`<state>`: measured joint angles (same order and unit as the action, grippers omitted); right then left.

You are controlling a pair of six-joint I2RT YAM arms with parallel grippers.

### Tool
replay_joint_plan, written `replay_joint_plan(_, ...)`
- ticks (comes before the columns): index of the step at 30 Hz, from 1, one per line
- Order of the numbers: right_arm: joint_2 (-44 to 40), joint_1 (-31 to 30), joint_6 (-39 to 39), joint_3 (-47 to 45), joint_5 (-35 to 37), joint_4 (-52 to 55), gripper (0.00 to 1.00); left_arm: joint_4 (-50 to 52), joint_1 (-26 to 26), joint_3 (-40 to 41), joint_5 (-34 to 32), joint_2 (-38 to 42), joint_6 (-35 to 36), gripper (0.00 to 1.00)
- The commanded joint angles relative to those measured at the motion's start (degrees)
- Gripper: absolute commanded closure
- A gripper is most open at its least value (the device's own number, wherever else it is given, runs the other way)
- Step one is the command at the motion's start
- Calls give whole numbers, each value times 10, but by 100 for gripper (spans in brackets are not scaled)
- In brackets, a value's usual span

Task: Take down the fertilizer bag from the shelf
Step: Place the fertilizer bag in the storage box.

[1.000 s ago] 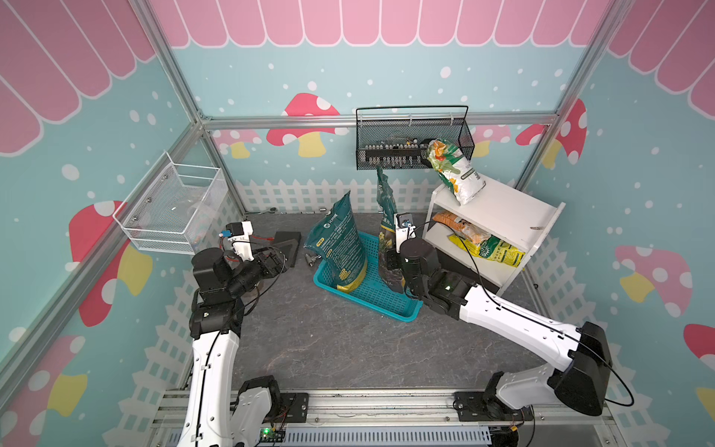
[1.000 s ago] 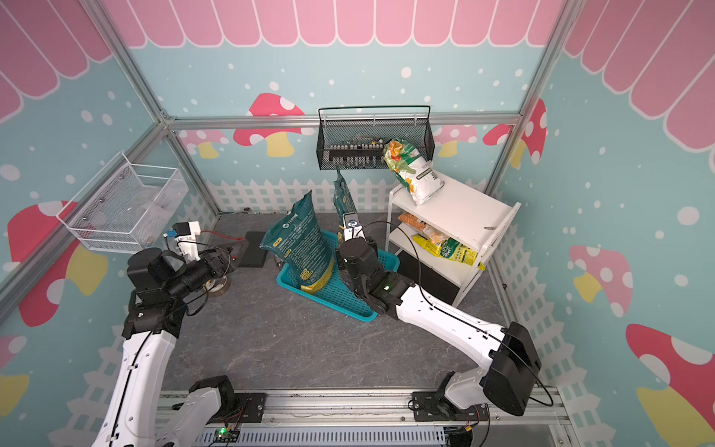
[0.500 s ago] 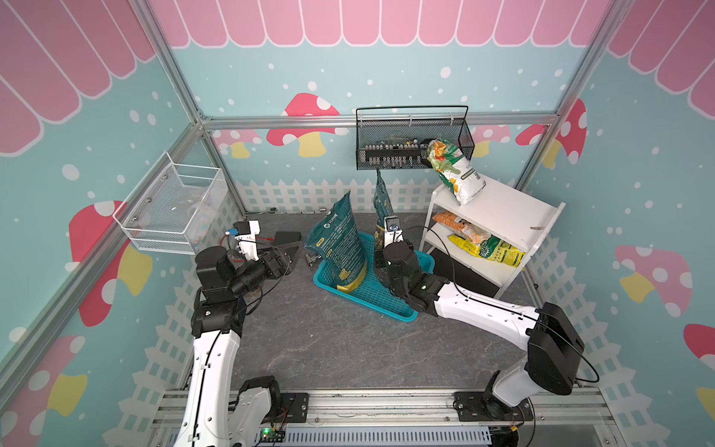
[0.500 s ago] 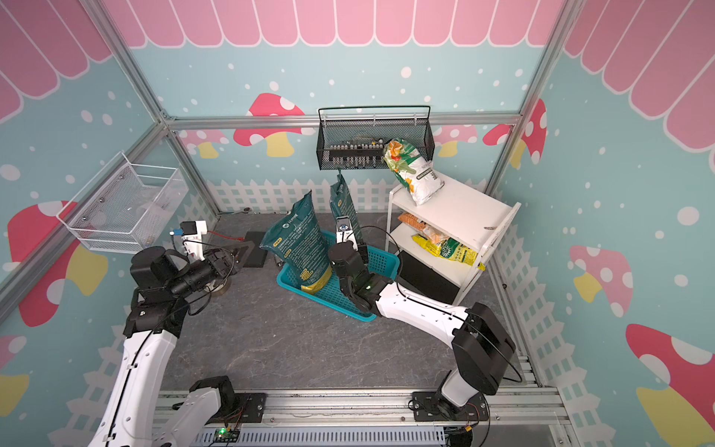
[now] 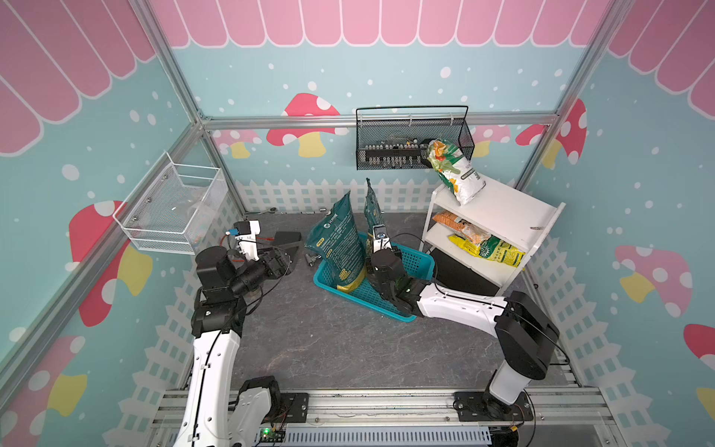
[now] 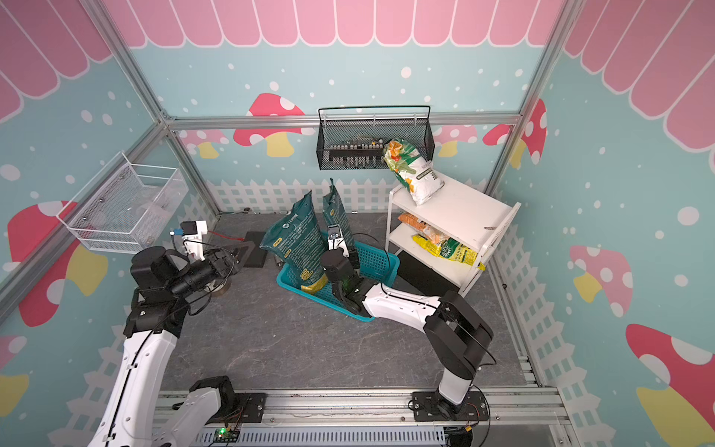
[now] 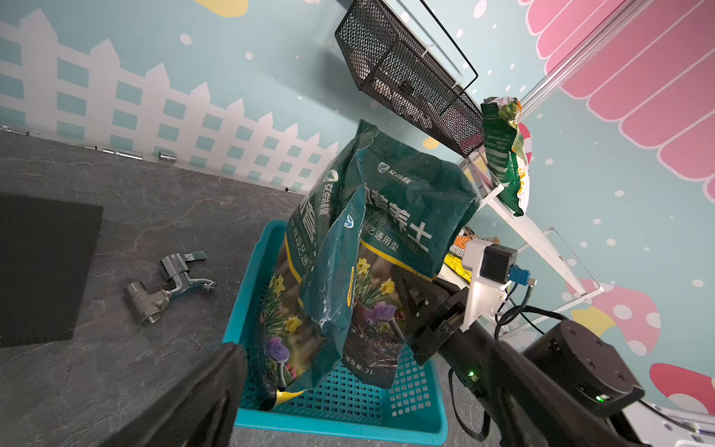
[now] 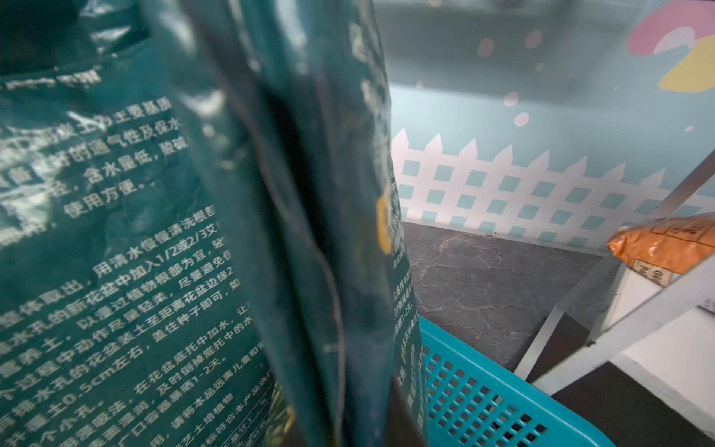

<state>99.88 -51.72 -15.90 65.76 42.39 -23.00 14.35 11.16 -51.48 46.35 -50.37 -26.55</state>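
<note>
you will find the dark green printed fertilizer bag (image 5: 373, 220) held on end and being lowered into the teal perforated plastic basket (image 5: 416, 267), long axis near vertical, its crimped top edge pointing up and leaning slightly toward the back wall. a second dark green bag of the same print (image 5: 340, 244) stands just beside it in the same basket, tilted the same way.

the printing is white chinese text on green; from the left wrist view you can read "3l" near the bottom edge, with yellow and purple flowers pictured on the front (most small lines are too blurred to read). the right wrist view shows dense white instruction text including "0.5cm" and "1/2".

the right gripper (image 7: 416, 309) is closed narrowly on the lower part of the fertilizer bag. the left gripper (image 5: 284, 257) hovers over the floor, apart from the basket; its jaws stand wide open.

the small white tiered shelf (image 5: 503, 216) stands just beside the basket, carrying a white and green pouch (image 5: 458, 176) on top.
</note>
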Motion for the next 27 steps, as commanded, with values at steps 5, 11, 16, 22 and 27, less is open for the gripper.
replay_joint_plan(5,34,0,-5,20,11,-153,100,-6,-2,-16,5,1,10,1)
replay_joint_plan(11,59,-6,1,7,13,-173,100,-6,-2,-16,5,1,10,1)
replay_joint_plan(16,60,-21,48,-24,-33,-212,85,-6,-2,-16,5,2,11,1)
replay_joint_plan(22,63,-38,88,-71,-85,-282,55,-6,-3,-15,5,2,10,1)
replay_joint_plan(27,78,-40,88,-59,-144,-263,34,-6,-3,-15,4,2,10,1)
